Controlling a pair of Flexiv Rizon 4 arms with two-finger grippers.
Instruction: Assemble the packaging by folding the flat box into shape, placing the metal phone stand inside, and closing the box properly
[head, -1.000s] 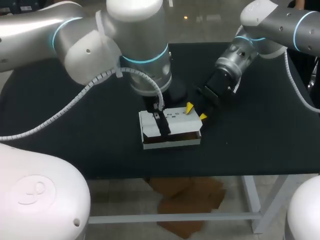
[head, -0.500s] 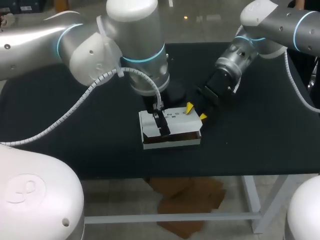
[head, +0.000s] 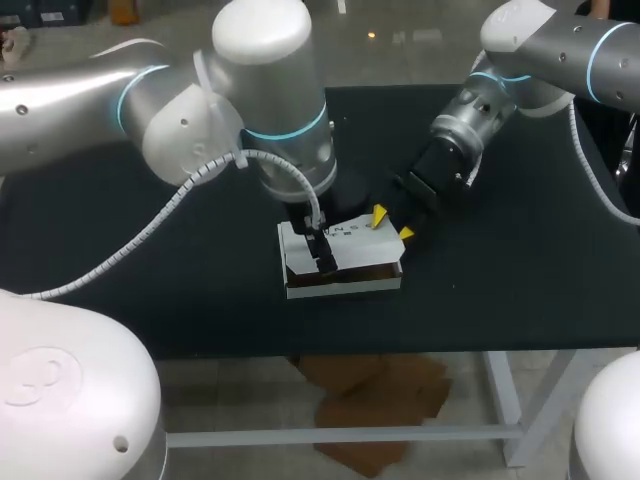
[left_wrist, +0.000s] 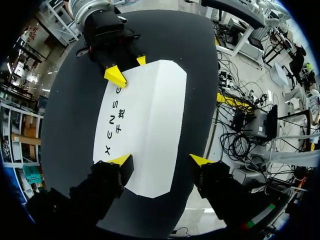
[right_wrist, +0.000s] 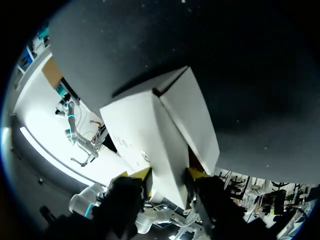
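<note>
Closing a white box (head: 340, 262) at the middle of the black counter (head: 520, 270), we had both arms on the job. Our right arm (head: 468, 115) stood at the box's far right corner. The right jaws were part open around a white panel there, one yellow tip on each side, apparently to pin the box against sliding.

Our left arm (head: 270, 110) hung directly over the box. The left jaws were spread wide and gripped nothing. One tip was over the printed lid (left_wrist: 145, 115) near its edge, and the other stood beyond the opposite edge, a stance suited to pressing down, not lifting.

A brown strip showed along the box's near side under the lid, so we judged the lid not yet fully seated. The metal phone stand was visible in no view, and we could not tell whether it lay inside. We judged the task near its end. The likely next move was a downward push on the lid, which risked buckling the panel or skewing the box.
</note>
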